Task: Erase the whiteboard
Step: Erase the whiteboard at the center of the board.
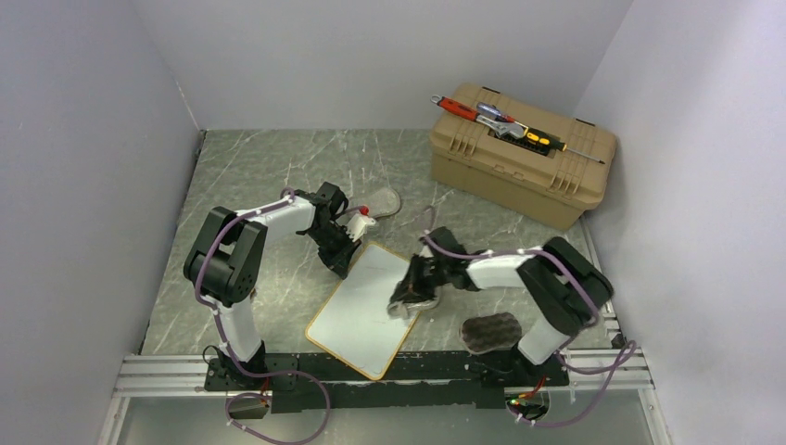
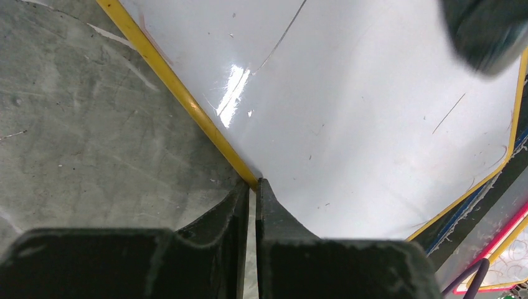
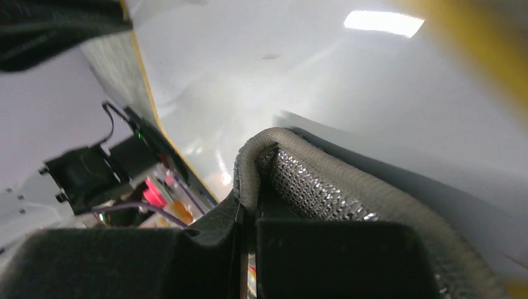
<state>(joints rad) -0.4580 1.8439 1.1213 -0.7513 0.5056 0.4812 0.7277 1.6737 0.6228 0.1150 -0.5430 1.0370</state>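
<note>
The whiteboard point(image 1: 357, 320) lies flat and slanted on the table, glossy white with a thin yellow frame. Its surface point(image 2: 348, 124) carries only a few faint thin dark lines. My left gripper point(image 1: 341, 264) is at the board's far left edge, and in the left wrist view it point(image 2: 254, 184) is shut on the yellow frame. My right gripper point(image 1: 408, 298) is over the board's right side, shut on the rim of a grey mesh-faced sponge point(image 3: 324, 180) that presses on the white surface point(image 3: 261, 68).
A tan toolbox point(image 1: 519, 153) stands at the back right with a red-handled wrench point(image 1: 473, 111) and a yellow-handled screwdriver on its lid. A black wavy sponge point(image 1: 489, 331) sits by the right arm's base. A grey pad point(image 1: 382, 201) lies behind the board.
</note>
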